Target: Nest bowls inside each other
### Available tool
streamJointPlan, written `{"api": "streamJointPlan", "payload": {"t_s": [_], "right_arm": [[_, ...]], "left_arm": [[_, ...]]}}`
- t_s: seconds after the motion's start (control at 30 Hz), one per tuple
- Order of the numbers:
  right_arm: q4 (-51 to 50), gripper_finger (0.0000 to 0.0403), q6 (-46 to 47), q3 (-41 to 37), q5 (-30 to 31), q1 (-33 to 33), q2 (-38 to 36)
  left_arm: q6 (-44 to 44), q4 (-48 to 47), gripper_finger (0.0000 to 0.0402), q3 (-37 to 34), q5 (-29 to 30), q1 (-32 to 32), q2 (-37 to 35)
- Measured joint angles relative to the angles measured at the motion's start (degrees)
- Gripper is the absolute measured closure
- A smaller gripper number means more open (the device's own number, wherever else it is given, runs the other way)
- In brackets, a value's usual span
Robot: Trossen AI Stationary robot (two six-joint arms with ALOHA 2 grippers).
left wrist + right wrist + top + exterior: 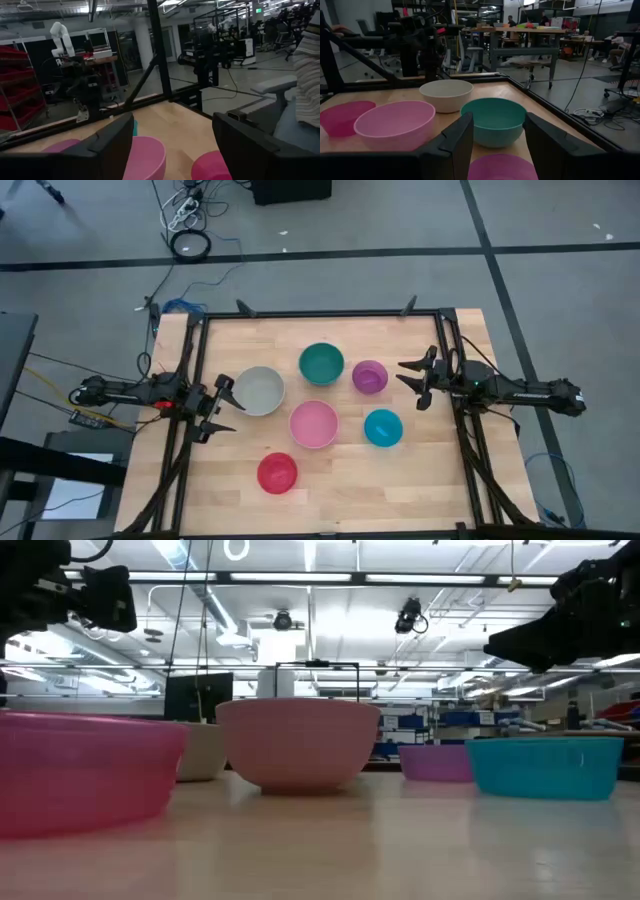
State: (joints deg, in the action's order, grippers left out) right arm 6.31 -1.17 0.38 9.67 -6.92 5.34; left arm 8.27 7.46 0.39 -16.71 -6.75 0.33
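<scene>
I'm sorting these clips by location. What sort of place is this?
Most likely a robotics lab or workshop: a white robot arm stands on a bench, red parts bins line a rack, and worktables and office chairs fill the open floor beyond.

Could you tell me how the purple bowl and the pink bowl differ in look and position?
The purple bowl is noticeably smaller than the pink bowl. The purple bowl sits just in front of the open right gripper, while the pink bowl sits mid-table between the arms. Both stand upright, empty and not nested.
</scene>
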Motion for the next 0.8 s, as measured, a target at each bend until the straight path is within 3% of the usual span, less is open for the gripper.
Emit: {"api": "streamJointPlan", "payload": {"t_s": [0.8], "right_arm": [[0.0,0.0238,0.0,0.0,0.0,0.0,0.0]], "left_arm": [[0.0,0.5,0.0122,0.0,0.0,0.0,-0.1]]}}
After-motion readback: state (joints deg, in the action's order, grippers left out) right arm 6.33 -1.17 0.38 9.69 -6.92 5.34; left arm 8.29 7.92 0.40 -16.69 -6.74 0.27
